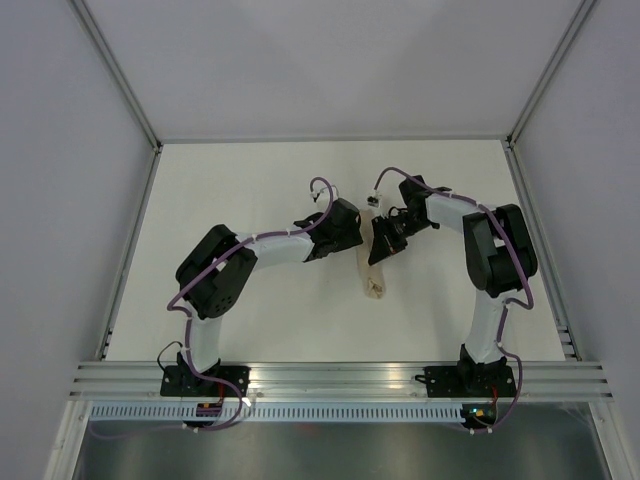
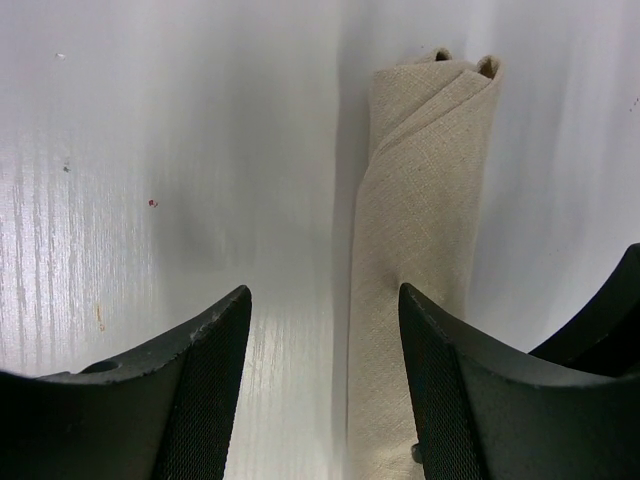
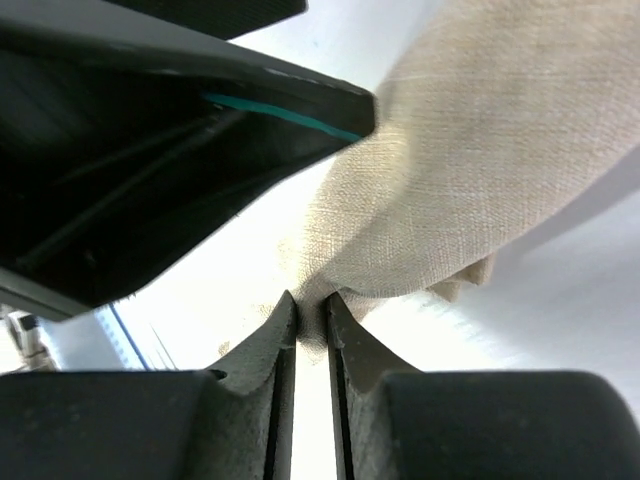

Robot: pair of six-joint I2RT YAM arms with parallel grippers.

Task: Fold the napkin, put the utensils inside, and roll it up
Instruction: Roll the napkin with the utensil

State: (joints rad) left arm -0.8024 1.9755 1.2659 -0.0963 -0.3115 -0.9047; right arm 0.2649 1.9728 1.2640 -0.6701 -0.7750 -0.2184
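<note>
White and faintly grained, the bench [image 1: 250, 180] sits between matte grey walls [image 1: 60, 150], with ribbed aluminium rails [image 1: 330, 375] along its near edge where both arm bases are bolted. On the left, the white and black, hard-shelled left arm reaches in toward the middle, a purple cable [image 1: 185, 290] looped along it. The left gripper [image 2: 322, 300] stands wide and holds nothing; its dark fingers [image 2: 200, 380] have a fine cross-hatched texture on the inner faces, and bare bench shows between them. The napkin [image 2: 425, 230], a beige-tan woven cloth with a visible linen-like weave, lies at mid-bench as a long narrow roll, its far end showing layered diagonal folds. The roll runs just beside and partly behind the gripper's right-hand finger. Further right, the right gripper [image 3: 310, 305] is drawn down to a thin slit, with a fold at the end of the napkin caught between its tips. A black angular housing [image 3: 150, 150] with a thin teal line looms close above it.
</note>
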